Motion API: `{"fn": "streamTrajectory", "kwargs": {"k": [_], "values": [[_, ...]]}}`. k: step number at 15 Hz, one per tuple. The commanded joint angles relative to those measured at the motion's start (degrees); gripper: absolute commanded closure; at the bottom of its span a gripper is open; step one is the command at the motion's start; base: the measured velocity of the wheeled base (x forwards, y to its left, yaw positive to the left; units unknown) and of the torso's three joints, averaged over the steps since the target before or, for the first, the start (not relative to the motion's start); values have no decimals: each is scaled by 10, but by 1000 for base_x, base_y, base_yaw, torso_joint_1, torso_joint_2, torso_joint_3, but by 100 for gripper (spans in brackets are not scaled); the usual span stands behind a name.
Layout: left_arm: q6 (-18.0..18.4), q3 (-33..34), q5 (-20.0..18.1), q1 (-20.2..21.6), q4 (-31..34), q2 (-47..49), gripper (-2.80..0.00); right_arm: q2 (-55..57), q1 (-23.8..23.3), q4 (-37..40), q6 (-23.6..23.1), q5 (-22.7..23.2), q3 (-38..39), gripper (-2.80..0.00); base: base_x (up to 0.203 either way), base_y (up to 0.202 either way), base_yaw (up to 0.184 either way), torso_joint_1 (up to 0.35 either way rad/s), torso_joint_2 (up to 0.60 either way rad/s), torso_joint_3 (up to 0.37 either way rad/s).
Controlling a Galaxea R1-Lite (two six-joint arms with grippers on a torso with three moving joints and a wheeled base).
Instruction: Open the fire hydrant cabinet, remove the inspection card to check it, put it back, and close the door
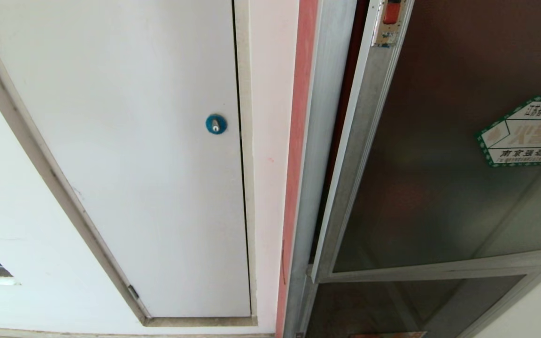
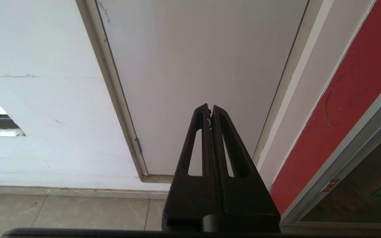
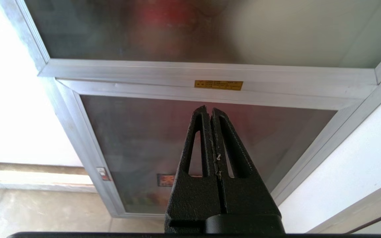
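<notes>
Beyond right gripper [image 3: 210, 110], the door [image 3: 210, 33]

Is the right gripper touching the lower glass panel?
Apart. The right wrist view shows the right gripper, shut and empty, hanging short of the lower glass panel.

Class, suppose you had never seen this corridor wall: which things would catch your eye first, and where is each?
The dark tinted glass door on the right stands slightly ajar, with a green-bordered white sticker on its right part. On the white flush panel to its left sits a round blue lock. Each wrist view shows a black gripper shut and empty: the left gripper before the white panel, the right gripper before the lower glass panel.
</notes>
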Motion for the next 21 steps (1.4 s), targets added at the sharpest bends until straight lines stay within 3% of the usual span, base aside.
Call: {"fn": "streamTrajectory", "kwargs": {"k": [1,5,8,12,16,21], "values": [[0,0,0,0,0,1,0,1,0,1,5,0,1,0,0,0,0,0,0,0],[11,-24,-8,0,1,0,0,2,0,0,7,0,1,0,0,0,0,0,0,0],[10,-107,-75,0,6,71,0,1,0,0,8,0,1,0,0,0,0,0,0,0],[-16,-230,-167,-6,1,282,0,2,0,0,7,0,2,0,0,0,0,0,0,0],[-56,-381,-293,-17,-10,509,0,2,0,0,7,0,2,0,0,0,0,0,0,0],[-140,-492,-417,-85,-154,733,0,2,0,0,7,0,2,0,0,0,0,0,0,0]]}}
